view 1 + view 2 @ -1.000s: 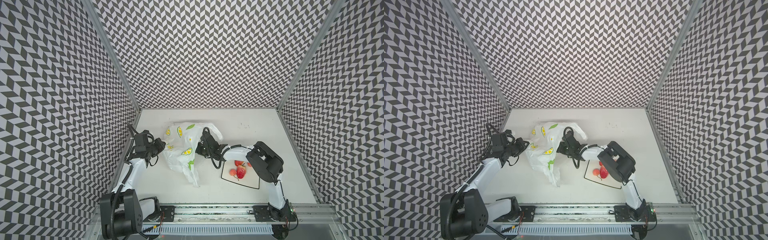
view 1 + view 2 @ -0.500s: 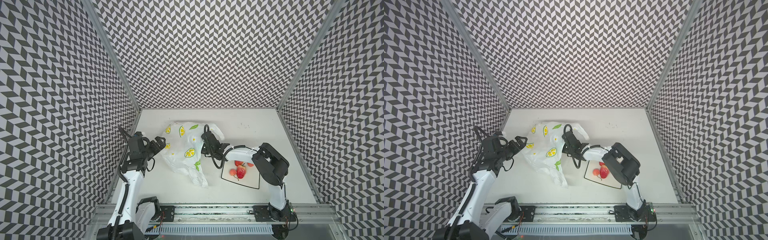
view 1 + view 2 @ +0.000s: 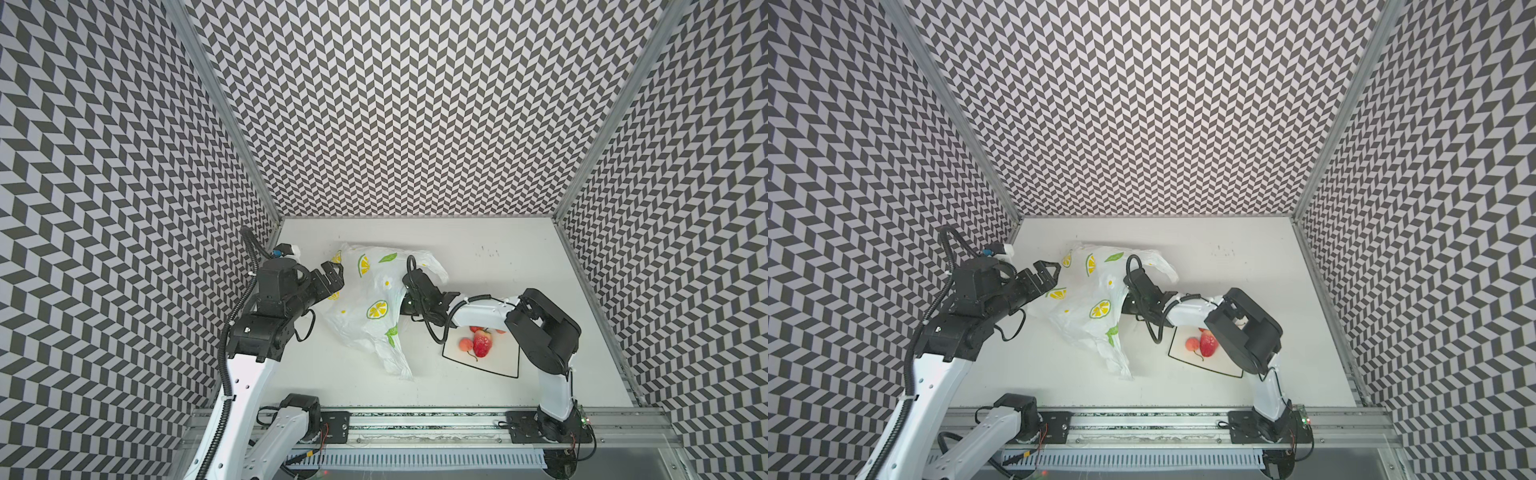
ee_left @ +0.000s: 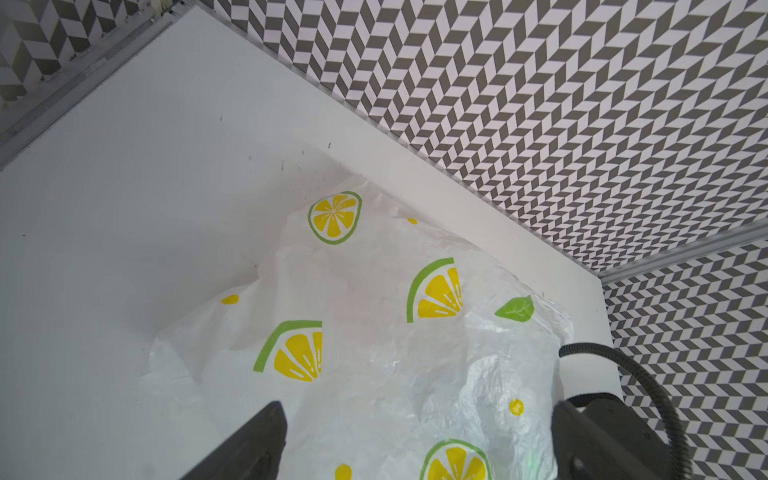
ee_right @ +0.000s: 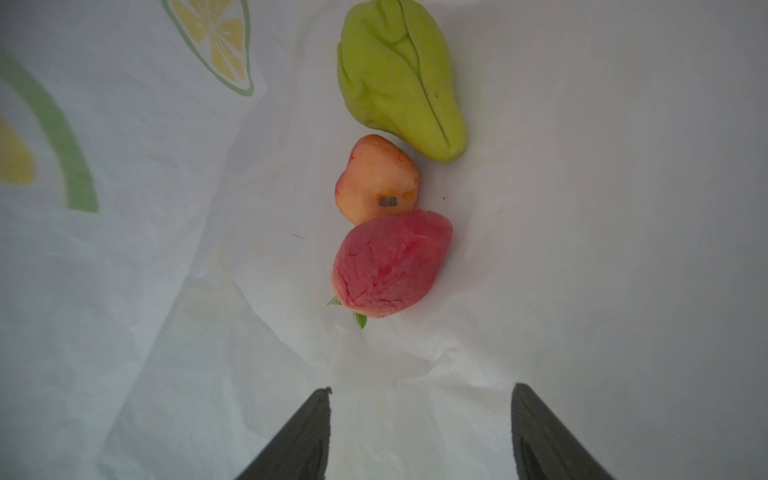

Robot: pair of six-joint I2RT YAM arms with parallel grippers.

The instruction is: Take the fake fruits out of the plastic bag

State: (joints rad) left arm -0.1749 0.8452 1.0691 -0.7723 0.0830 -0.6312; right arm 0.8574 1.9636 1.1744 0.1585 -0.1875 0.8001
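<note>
In both top views the plastic bag [image 3: 370, 303] [image 3: 1088, 307] lies crumpled on the white tabletop [image 3: 478, 249] between the two arms, lemon print up. The left gripper [image 3: 334, 277] [image 3: 1052, 274] hangs at the bag's left edge, jaws spread wide and empty. The right arm [image 3: 482, 313] reaches in from the other side, and its tip goes out of sight under the plastic. Just beside that arm sits a square black-rimmed plate [image 3: 498, 361] holding a big strawberry [image 3: 482, 345] and a small stemmed orange-red fruit [image 3: 465, 344], the two touching.

From the left wrist camera, the left gripper's dark fingers [image 4: 257, 436] stand far apart with the bag's crinkled side [image 4: 374, 332] spread before them. They may brush the plastic, but I can't tell.

The right wrist camera looks inside the bag. The right gripper [image 5: 422, 395] is open, with nothing between its jaws. Ahead of it, three fake fruits lie in a row on the plastic. A red strawberry-like piece [image 5: 390, 264] is nearest, a peach-orange fruit [image 5: 376, 178] touches it, and a lumpy green fruit [image 5: 399, 79] lies farthest, just beside the orange one.
</note>
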